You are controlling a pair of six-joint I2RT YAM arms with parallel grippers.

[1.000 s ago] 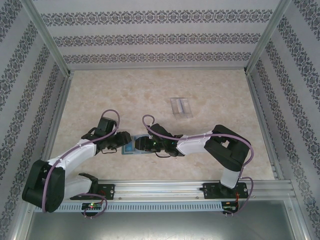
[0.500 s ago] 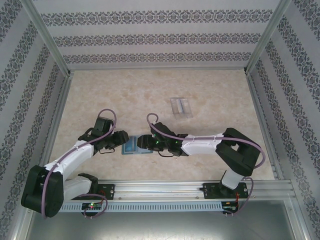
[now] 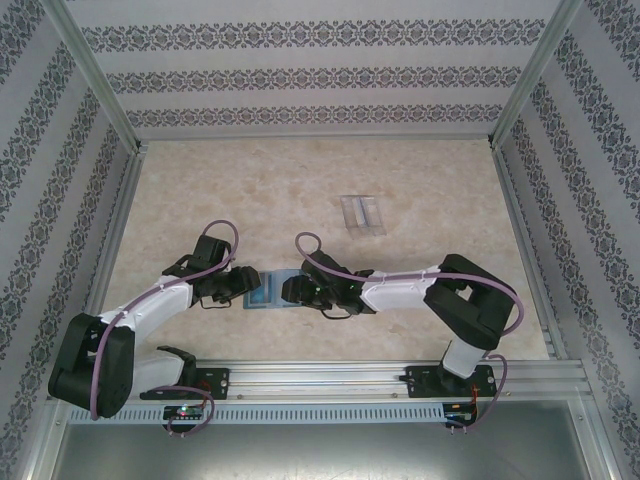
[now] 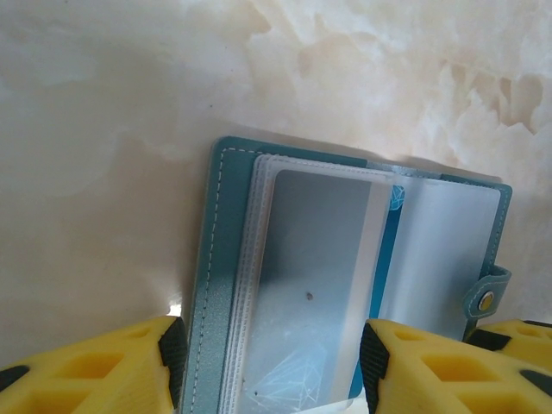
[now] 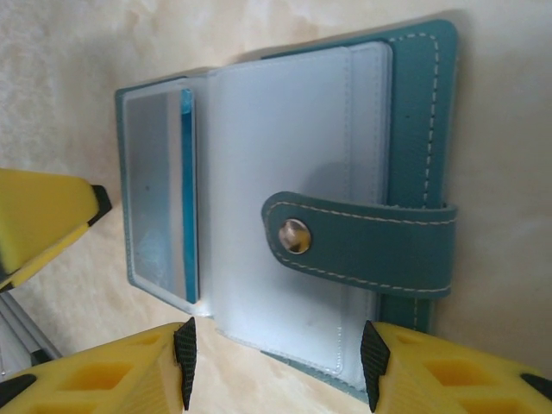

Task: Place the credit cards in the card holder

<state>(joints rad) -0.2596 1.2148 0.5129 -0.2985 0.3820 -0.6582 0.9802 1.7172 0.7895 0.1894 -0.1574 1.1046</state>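
The card holder (image 3: 270, 291) lies open and flat on the marbled counter (image 3: 300, 190), in its near part and a little left of the middle. It sits between the two pincers, which reach toward each other from either side.

The left pincer (image 3: 243, 286) is at the holder's left edge. In the left wrist view its yellow fingers (image 4: 95, 366) stand apart. Between them is the near end of the holder's teal cover and its stack of clear sleeves (image 4: 250, 285). The pads sit right at the edges of that stack, and I cannot tell whether they pinch it or merely straddle it.

The right pincer (image 3: 292, 291) is at the holder's right edge, its jaws released and partly open. In the right wrist view its fingers (image 5: 457, 371) frame the near edge of the holder (image 5: 414, 112) without clamping it. One of them overlaps the teal cover.

A credit card (image 4: 319, 276) with a pale grey face sits inside one of the clear sleeves, with a bright blue strip (image 5: 187, 190) along one long side. The holder's strap (image 5: 371, 241) is folded across the frosted sleeves, with its metal snap (image 5: 295, 235) facing up.

A clear plastic stand (image 3: 362, 213) lies well apart from the holder, farther back and to the right.
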